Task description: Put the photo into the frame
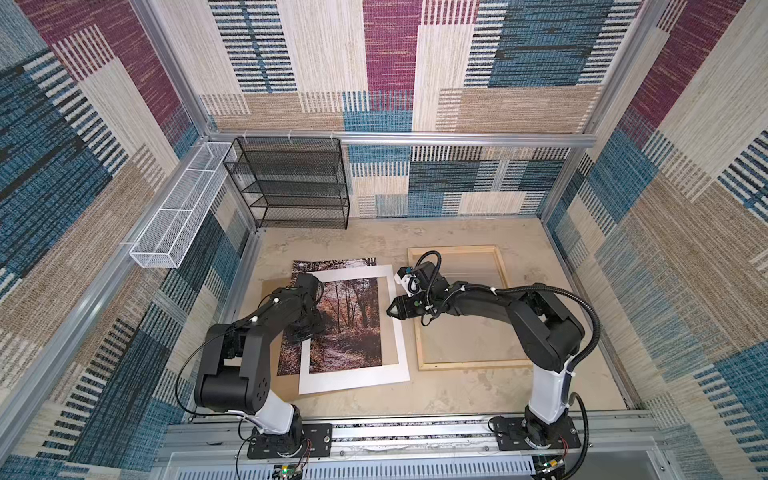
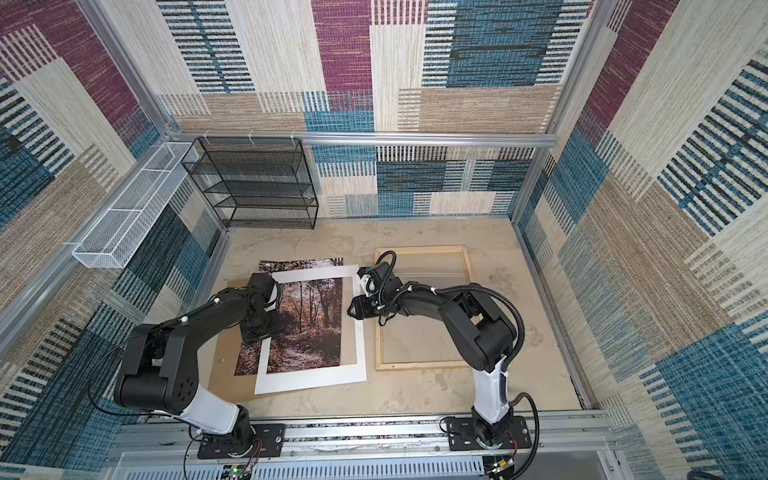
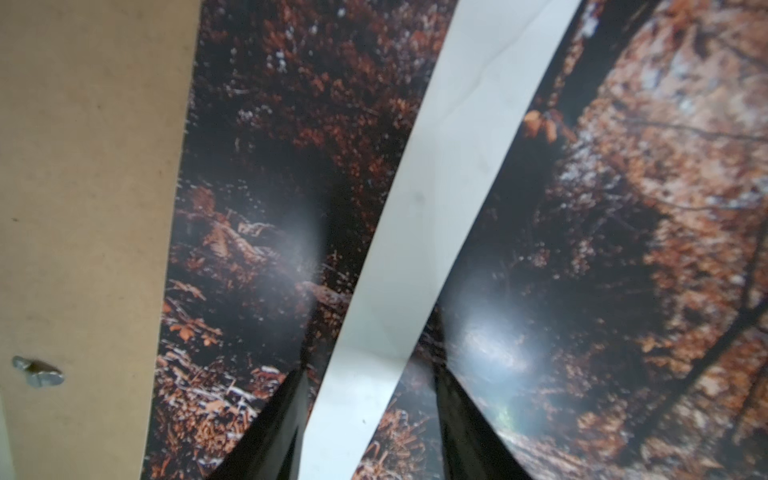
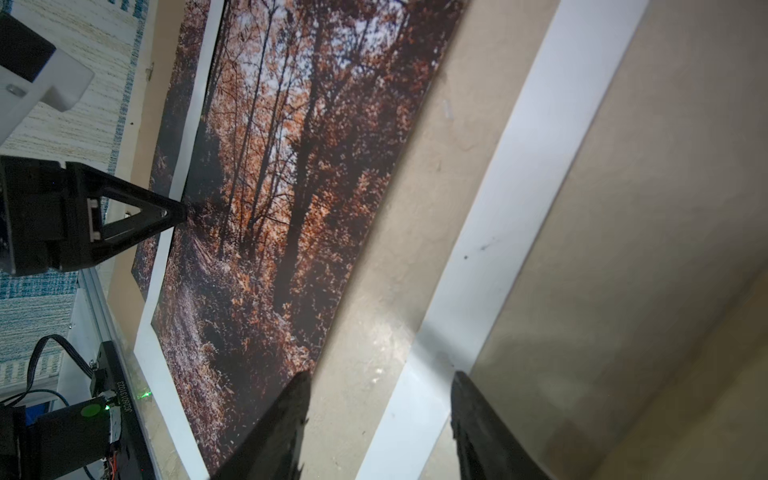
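Note:
The photo (image 1: pixel 349 324) (image 2: pixel 309 324) (image 3: pixel 270 166) (image 4: pixel 291 187), an autumn forest print, lies flat on a brown backing board (image 1: pixel 286 386) (image 3: pixel 83 208). A white mat (image 1: pixel 353 378) (image 2: pixel 311 380) (image 3: pixel 436 187) (image 4: pixel 498 208) lies skewed on top of it. The pale wood frame (image 1: pixel 457 249) (image 2: pixel 419 249) lies to the right, with nothing inside it. My left gripper (image 1: pixel 305 328) (image 2: pixel 259 328) (image 3: pixel 370 374) points down, open, its fingers on either side of the mat's left strip. My right gripper (image 1: pixel 392 311) (image 2: pixel 353 311) (image 4: pixel 382 376) is open over the mat's right strip.
A black mesh shelf (image 1: pixel 291 183) stands at the back left. A white mesh basket (image 1: pixel 178 212) hangs on the left wall. A small metal tab (image 3: pixel 37 372) sits on the backing board. The right arm reaches over the frame.

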You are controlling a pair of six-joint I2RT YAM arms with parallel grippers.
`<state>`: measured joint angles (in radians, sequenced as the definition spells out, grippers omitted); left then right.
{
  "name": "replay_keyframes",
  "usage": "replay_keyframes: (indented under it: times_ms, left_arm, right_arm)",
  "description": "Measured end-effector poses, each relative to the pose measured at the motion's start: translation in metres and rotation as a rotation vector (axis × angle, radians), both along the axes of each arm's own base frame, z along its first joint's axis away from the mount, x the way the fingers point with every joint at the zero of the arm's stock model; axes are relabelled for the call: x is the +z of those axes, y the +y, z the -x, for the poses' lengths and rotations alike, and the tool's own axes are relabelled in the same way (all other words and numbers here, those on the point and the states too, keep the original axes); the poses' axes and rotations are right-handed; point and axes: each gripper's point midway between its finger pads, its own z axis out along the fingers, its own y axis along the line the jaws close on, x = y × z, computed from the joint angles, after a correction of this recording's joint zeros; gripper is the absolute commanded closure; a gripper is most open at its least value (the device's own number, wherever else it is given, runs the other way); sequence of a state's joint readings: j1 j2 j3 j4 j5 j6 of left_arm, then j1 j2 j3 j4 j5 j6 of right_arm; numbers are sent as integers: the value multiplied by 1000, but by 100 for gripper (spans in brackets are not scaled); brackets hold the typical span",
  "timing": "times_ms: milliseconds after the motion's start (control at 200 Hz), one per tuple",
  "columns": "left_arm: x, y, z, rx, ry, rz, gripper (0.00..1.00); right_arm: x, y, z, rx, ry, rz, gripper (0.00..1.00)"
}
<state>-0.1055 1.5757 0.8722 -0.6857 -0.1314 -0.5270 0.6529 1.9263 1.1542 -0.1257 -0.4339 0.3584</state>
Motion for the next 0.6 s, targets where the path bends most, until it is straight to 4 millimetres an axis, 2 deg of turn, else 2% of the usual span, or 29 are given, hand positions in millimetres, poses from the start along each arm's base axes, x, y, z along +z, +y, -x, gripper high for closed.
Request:
replay_keyframes:
  times_ms: [190, 416, 596]
  left_arm:
    - [-3, -4, -1, -3, -5, 22, 48]
    - [-2, -12, -5, -19, -56, 58, 48]
    - [3, -19, 3, -32, -65, 91, 48]
  right_arm:
    - [-14, 0, -1, -6, 16, 28, 44]
    - [-16, 1, -3, -9, 6, 26, 45]
    - [-17, 3, -4, -9, -12, 9, 45]
